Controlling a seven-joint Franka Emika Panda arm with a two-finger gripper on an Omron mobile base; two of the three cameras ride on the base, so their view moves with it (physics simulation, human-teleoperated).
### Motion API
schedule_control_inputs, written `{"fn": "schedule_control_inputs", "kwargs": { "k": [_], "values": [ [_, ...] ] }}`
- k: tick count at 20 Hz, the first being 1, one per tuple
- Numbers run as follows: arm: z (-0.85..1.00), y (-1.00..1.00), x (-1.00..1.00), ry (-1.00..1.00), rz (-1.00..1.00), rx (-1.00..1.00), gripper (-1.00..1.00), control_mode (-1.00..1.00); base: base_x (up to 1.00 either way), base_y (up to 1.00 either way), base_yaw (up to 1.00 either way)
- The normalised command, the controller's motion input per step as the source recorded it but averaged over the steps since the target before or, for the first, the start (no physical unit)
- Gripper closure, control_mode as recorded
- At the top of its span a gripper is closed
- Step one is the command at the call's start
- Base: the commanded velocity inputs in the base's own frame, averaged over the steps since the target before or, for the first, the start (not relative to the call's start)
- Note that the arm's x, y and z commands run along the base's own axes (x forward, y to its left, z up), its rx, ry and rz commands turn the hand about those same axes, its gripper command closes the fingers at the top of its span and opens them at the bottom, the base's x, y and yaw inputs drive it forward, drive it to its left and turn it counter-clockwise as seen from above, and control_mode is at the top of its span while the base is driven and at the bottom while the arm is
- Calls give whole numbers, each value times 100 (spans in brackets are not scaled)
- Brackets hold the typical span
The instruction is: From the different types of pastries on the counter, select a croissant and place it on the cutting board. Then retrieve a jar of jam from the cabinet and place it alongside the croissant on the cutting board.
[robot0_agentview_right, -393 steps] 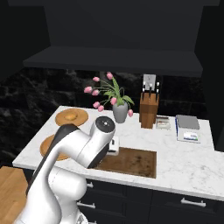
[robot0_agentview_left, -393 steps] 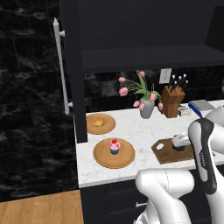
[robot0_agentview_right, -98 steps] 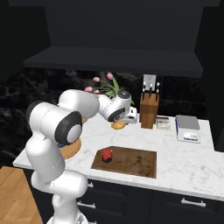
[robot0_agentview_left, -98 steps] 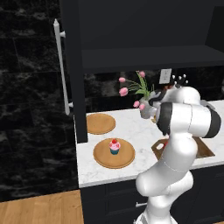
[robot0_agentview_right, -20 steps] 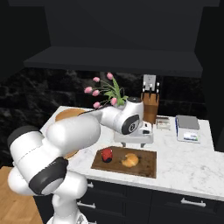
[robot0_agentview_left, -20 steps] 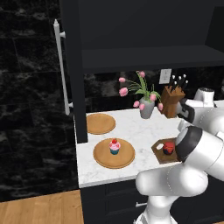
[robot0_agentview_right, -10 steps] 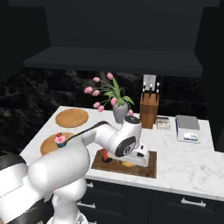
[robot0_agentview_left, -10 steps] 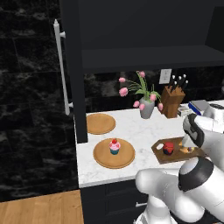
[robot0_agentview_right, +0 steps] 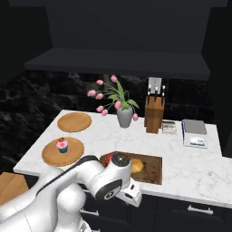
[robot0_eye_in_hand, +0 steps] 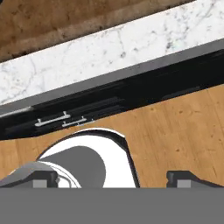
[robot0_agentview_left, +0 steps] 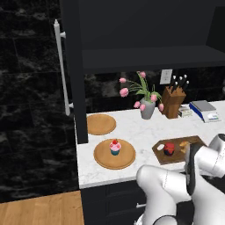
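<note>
The dark brown cutting board (robot0_agentview_left: 193, 141) (robot0_agentview_right: 152, 172) lies near the front edge of the white marble counter (robot0_agentview_left: 136, 132) (robot0_agentview_right: 190, 174). On it the golden croissant (robot0_agentview_left: 183, 144) (robot0_agentview_right: 137, 166) sits right beside the dark red jar of jam (robot0_agentview_left: 169, 149) (robot0_agentview_right: 108, 157), which my arm partly hides in the right base view. The pink-frosted cupcake (robot0_agentview_left: 115, 147) (robot0_agentview_right: 62, 145) stands on a round wooden plate (robot0_agentview_left: 105, 159). The dark cabinet (robot0_agentview_left: 145, 30) hangs above. My gripper (robot0_eye_in_hand: 113, 179) is open and holds nothing, low in front of the counter's edge, looking down at the floor.
A second round plate (robot0_agentview_left: 100, 124), a vase of pink tulips (robot0_agentview_left: 147, 107), a knife block (robot0_agentview_left: 172, 101) and a scale (robot0_agentview_left: 204, 110) stand further back. A tall dark unit with a silver handle (robot0_agentview_left: 61, 72) is at left. Base cabinets with drawer handles (robot0_eye_in_hand: 61, 120) meet the wooden floor (robot0_eye_in_hand: 179, 127).
The croissant, carried by the gripper five seconds ago, now lies on the board beside the jar. Over the last second my arm drew back and down off the board to the counter's front.
</note>
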Motion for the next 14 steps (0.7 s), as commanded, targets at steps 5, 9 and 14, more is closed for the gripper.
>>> {"fn": "schedule_control_inputs", "kwargs": {
  "k": [5, 9, 14],
  "values": [
    [-29, 23, -76, 0, -5, 0, -100, -100, 0, 0, 0],
    [-16, 2, -41, 0, 0, 0, -100, -100, 0, 0, 0],
    [-6, 0, -15, 0, 0, 0, -100, -100, 0, 0, 0]
  ]
}}
